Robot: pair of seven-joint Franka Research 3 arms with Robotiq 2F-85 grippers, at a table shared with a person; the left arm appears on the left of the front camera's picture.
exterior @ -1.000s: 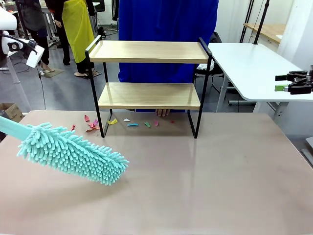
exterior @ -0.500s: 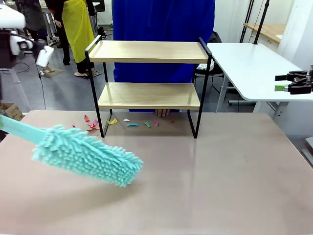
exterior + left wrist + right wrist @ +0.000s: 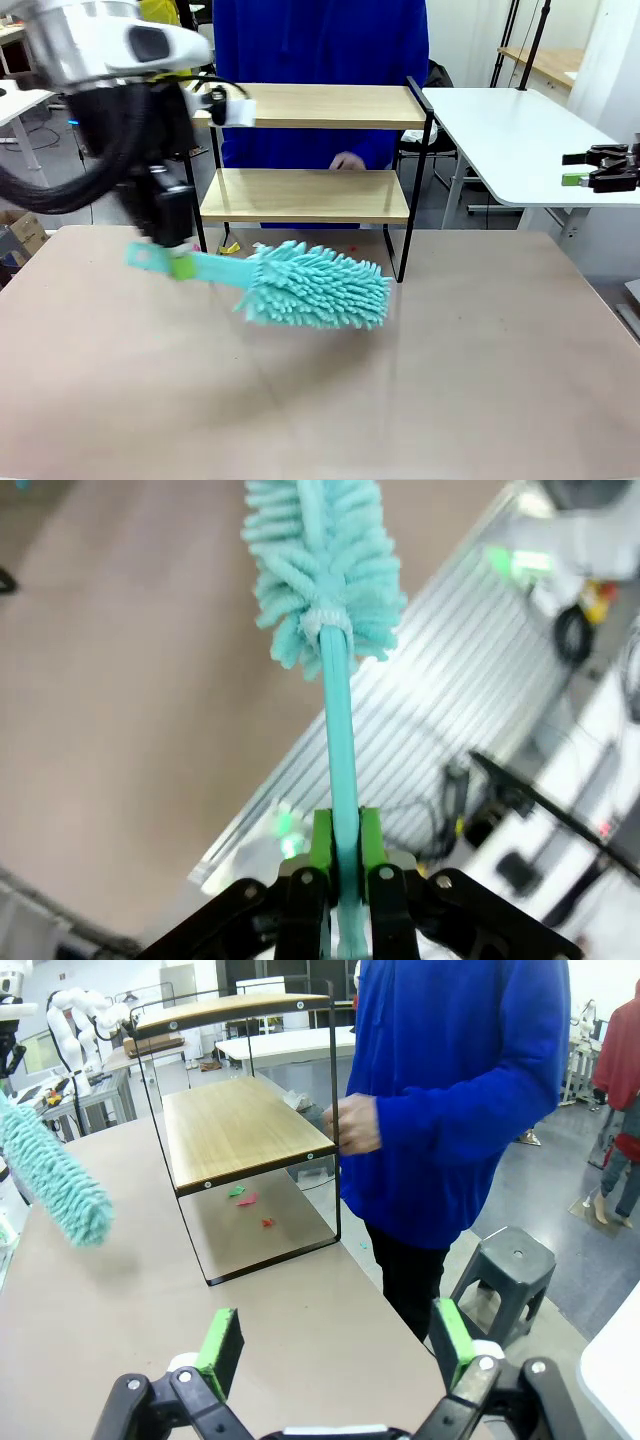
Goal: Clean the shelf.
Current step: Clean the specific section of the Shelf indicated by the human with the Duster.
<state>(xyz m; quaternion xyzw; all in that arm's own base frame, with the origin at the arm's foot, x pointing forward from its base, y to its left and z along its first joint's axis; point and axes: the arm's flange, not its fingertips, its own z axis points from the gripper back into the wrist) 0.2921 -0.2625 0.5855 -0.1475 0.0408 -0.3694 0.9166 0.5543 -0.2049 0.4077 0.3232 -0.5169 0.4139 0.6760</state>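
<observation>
The shelf is a two-tier rack of light wood boards in a black frame, standing at the table's far middle. My left gripper is shut on the handle of a turquoise fluffy duster, whose head hovers just in front of the shelf's lower opening. In the left wrist view the gripper pinches the duster handle between its green pads. My right gripper hangs open at the far right, over a white side table; its wrist view shows the gripper spread wide, facing the shelf and the duster.
A person in a blue top stands behind the shelf, one hand at the back edge of the lower board. Small coloured paper scraps lie on the table under the shelf. A white side table stands at the right, and a grey stool on the floor.
My left arm has swung in from the left, carrying the duster right and toward the shelf. The person's hand has risen from the tabletop to the lower board.
</observation>
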